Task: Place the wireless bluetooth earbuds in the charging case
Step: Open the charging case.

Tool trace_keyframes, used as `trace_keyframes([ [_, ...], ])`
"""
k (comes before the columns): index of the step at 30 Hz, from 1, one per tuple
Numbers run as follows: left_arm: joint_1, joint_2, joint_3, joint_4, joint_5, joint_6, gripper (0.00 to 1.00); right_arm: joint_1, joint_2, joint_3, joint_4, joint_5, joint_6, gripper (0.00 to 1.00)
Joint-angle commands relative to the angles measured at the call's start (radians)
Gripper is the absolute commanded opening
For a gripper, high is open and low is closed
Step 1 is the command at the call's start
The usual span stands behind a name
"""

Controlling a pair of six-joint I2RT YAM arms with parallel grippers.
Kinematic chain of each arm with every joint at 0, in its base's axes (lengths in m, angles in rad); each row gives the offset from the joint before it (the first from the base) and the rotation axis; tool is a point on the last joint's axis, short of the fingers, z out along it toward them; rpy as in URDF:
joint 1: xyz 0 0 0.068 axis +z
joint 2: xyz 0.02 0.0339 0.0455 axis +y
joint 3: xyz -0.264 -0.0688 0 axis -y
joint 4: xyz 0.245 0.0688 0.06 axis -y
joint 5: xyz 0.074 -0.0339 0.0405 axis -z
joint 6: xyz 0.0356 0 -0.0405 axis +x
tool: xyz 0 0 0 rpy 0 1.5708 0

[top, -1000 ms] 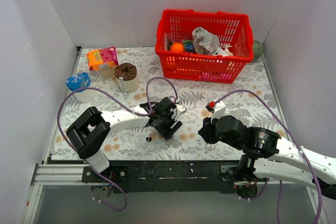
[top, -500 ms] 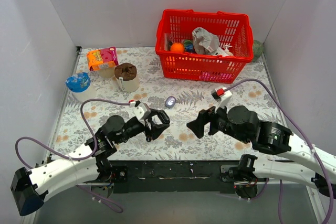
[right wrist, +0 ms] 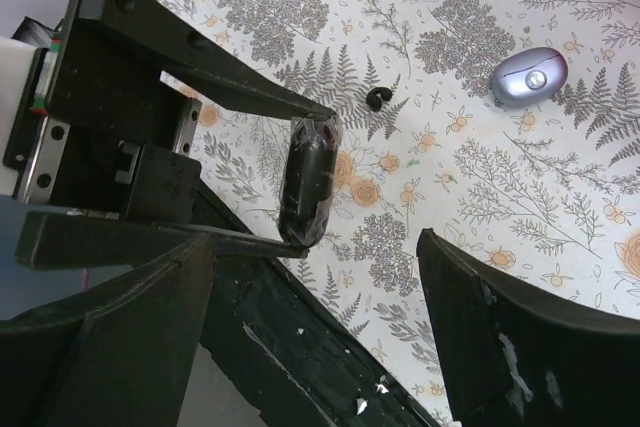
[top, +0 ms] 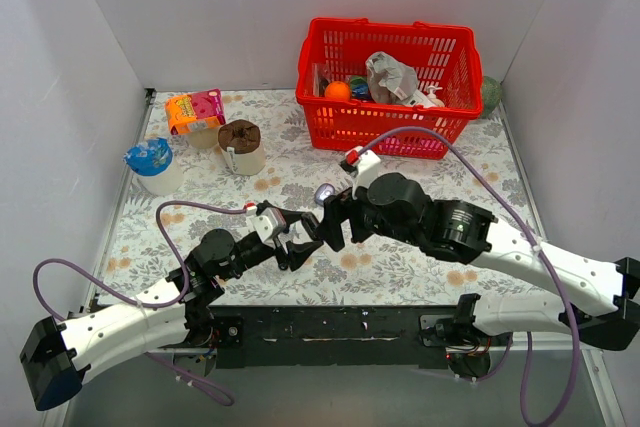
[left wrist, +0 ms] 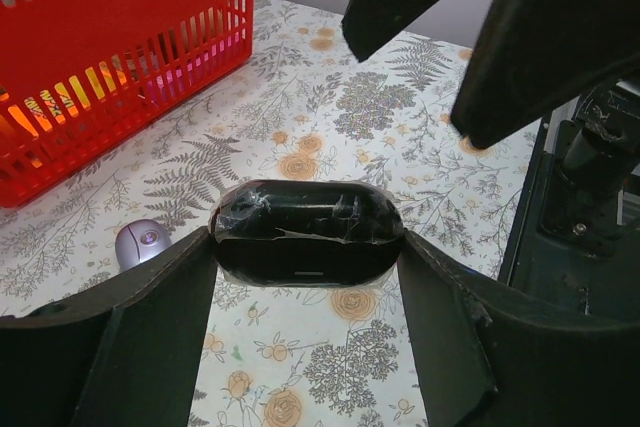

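I see left claw clenched on stubby black tape-wrapped capsule | right claw spread, empty, flanking it | small lavender pebble-shaped object on floral desk, just beyond both; right claw nearer, I judge.

basket cut off, lavender object pt. hidden
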State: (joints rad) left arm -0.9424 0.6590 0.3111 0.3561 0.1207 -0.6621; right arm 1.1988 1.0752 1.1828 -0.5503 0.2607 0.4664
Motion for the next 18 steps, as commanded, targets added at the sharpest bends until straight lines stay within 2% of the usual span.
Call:
trace_keyframes([
  [1, -0.006, -0.006, 0.025, 0.012, 0.008, 0.045, 0.00, -0.010, 0.061, 0.048, 0.019, 0.012, -0.008, 0.88],
  [8, -0.006, -0.019, 0.031, 0.000, 0.017, 0.051, 0.00, -0.044, 0.129, 0.049, 0.041, -0.057, 0.001, 0.85],
  [18, -0.006, -0.038, 0.039, -0.022, 0.028, 0.064, 0.00, -0.111, 0.144, 0.034, 0.043, -0.106, 0.012, 0.80],
])
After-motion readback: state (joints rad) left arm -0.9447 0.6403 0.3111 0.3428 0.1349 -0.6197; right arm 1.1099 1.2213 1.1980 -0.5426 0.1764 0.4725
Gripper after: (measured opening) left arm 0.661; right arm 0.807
